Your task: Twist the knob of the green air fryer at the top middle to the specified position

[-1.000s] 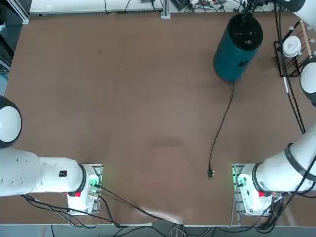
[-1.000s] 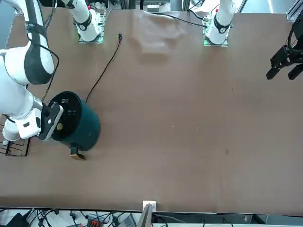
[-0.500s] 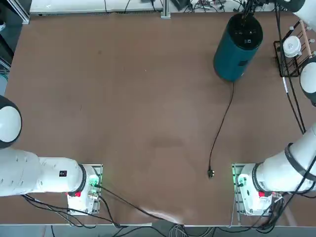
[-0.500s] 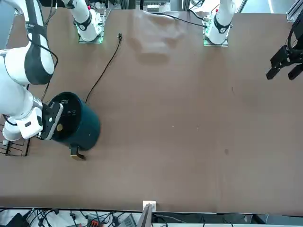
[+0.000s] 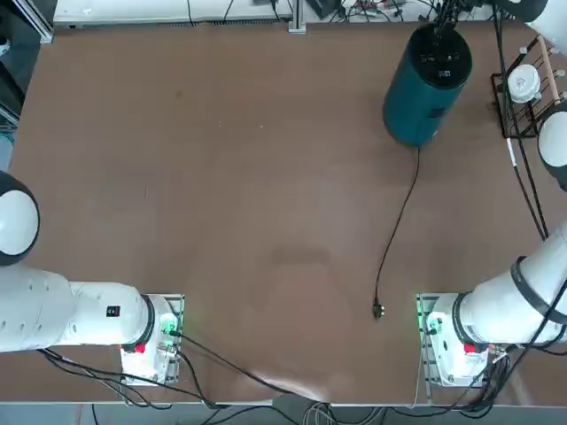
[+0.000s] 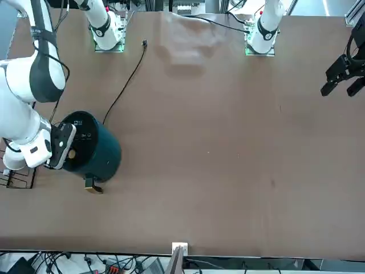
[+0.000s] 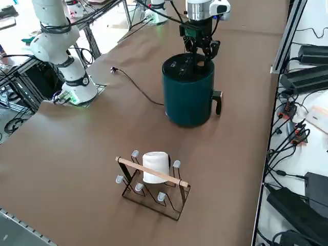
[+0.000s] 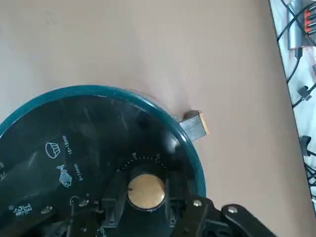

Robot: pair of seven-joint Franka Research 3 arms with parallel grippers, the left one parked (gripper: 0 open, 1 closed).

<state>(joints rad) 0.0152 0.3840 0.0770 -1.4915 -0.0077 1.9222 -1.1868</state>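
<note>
Because the knob (image 8: 146, 191) sits between the fingers (image 8: 115, 197) of the right gripper (image 8: 146, 182), the step in hand looks to be the grasp for the turn. The fingers are closed in on its two sides, with only the dial's width between them, and appear to have hold of it. Around and just beneath them spreads the black control face (image 8: 94, 133) of the green air fryer (image 7: 188, 100), which stands upright on the worktop (image 7: 102, 154); tick marks curve close beside the dial.

The next move calls for a rotation of the wrist about the dial's own centre, the grip kept snug and level, until the dial reaches its specified position. Which position that is, I cannot tell. If the turning axis is off-centre, the fingers could slip round the dial or shift the fryer.

Outward from the fingers, the handle (image 7: 218, 101) juts past the fryer's wall, and the power cord (image 7: 139, 88) trails towards the arms' bases. Well apart, to the robot's right of the fingers, a wire rack (image 7: 154, 171) bears a white cup (image 7: 156, 166).
</note>
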